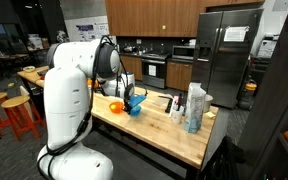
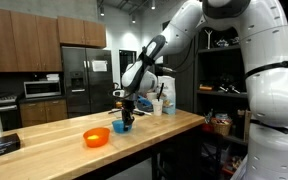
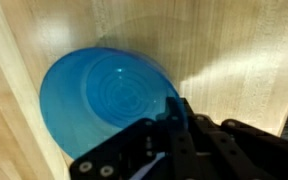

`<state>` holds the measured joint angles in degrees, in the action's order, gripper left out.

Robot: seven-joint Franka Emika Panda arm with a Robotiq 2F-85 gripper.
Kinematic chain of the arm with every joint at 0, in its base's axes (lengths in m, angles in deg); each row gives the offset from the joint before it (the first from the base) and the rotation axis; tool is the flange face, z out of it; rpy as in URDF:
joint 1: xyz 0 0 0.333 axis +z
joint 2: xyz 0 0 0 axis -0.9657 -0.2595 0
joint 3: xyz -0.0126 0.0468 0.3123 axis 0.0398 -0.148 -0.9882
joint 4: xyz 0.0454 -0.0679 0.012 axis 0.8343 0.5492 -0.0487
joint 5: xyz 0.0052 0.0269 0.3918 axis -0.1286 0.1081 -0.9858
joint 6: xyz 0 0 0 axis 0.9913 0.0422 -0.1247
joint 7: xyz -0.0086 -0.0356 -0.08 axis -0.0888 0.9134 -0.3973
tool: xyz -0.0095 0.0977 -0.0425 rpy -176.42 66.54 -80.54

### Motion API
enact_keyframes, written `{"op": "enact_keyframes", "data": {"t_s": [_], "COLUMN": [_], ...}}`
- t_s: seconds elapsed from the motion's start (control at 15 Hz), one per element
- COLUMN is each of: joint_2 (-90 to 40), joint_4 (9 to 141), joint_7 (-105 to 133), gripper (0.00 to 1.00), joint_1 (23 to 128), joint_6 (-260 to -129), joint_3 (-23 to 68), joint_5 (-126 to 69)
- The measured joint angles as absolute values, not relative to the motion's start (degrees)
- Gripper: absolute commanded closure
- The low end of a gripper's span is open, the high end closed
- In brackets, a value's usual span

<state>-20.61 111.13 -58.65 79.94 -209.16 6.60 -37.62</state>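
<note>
While hovering over wooden table (image 2: 164,128), meeting blue bowl (image 3: 104,95) at its four-o'clock rim with gripper (image 3: 176,118); lying toward ten o'clock from there; not showing whether clamping or touching; neighbouring orange bowl (image 2: 96,137).

A blue bowl (image 3: 104,100) fills the left and middle of the wrist view, seen from above, with faint concentric rings across its inside. It is over a pale wooden tabletop (image 3: 239,45) with lengthwise grain and a bright glare patch. The dark gripper (image 3: 180,115) rises from the bottom edge, its fingers drawn close together on the bowl's right rim.
</note>
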Motion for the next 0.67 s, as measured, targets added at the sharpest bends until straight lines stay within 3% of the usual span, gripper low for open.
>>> {"op": "enact_keyframes", "data": {"t_s": [0.07,0.13,0.67], "joint_2": [-20.61,-20.61,-20.83], "joint_4": [111.12,111.11,111.19], "joint_7": [-59.14,-59.58,-59.89], "gripper": [0.99,0.77,0.27], "joint_1": [79.67,79.47,79.32], "joint_6": [-209.22,-209.27,-209.17], "joint_3": [6.42,6.29,6.14], "joint_5": [-38.75,-39.67,-40.92]}}
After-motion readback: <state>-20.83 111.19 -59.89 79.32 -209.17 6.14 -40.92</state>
